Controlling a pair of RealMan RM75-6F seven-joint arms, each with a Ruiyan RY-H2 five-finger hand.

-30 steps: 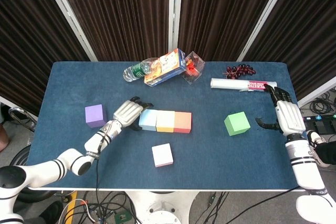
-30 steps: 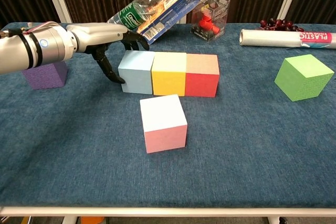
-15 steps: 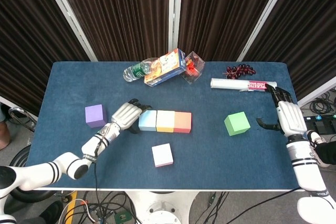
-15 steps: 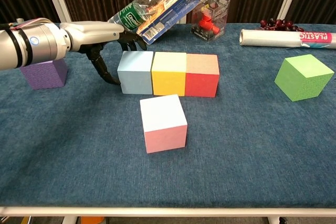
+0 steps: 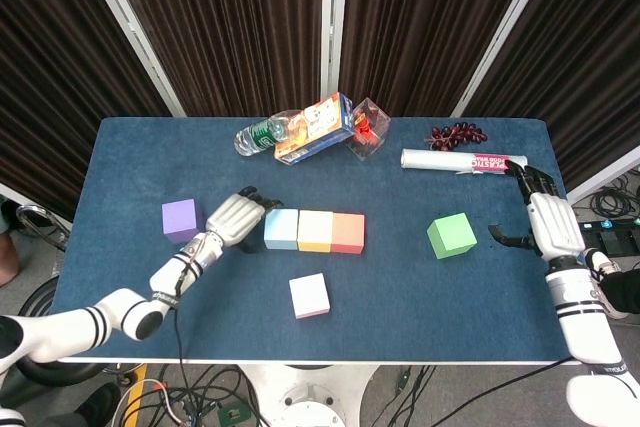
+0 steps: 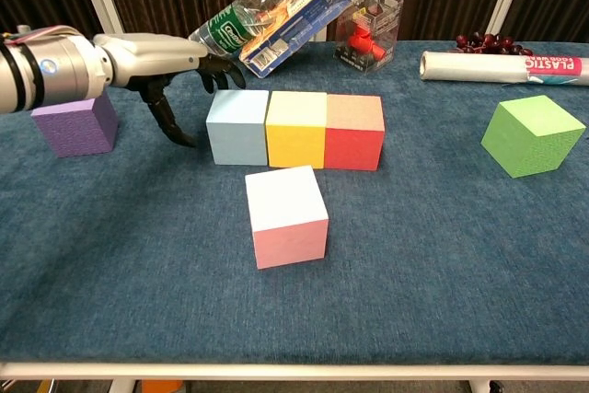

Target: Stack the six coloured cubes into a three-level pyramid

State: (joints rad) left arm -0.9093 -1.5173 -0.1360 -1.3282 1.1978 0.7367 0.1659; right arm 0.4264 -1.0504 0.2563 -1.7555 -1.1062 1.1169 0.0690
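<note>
Blue (image 5: 281,229), yellow (image 5: 314,231) and red (image 5: 348,233) cubes stand touching in a row mid-table, also seen from the chest as the blue cube (image 6: 237,126), yellow cube (image 6: 295,129) and red cube (image 6: 354,132). A pink cube (image 5: 309,295) (image 6: 286,215) sits in front of them. The purple cube (image 5: 181,219) (image 6: 75,122) is at the left, the green cube (image 5: 451,235) (image 6: 533,134) at the right. My left hand (image 5: 235,219) (image 6: 156,60) hovers open just left of the blue cube, apart from it. My right hand (image 5: 545,219) is open, right of the green cube.
At the back lie a water bottle (image 5: 262,134), a colourful carton (image 5: 315,127), a clear box with a red object (image 5: 368,128), dark grapes (image 5: 457,134) and a plastic-wrap roll (image 5: 462,161). The table's right edge runs close beside my right hand.
My left hand has drawn back leftward from the blue cube's side, leaving a gap. The right hand and all cubes stay where they were.
</note>
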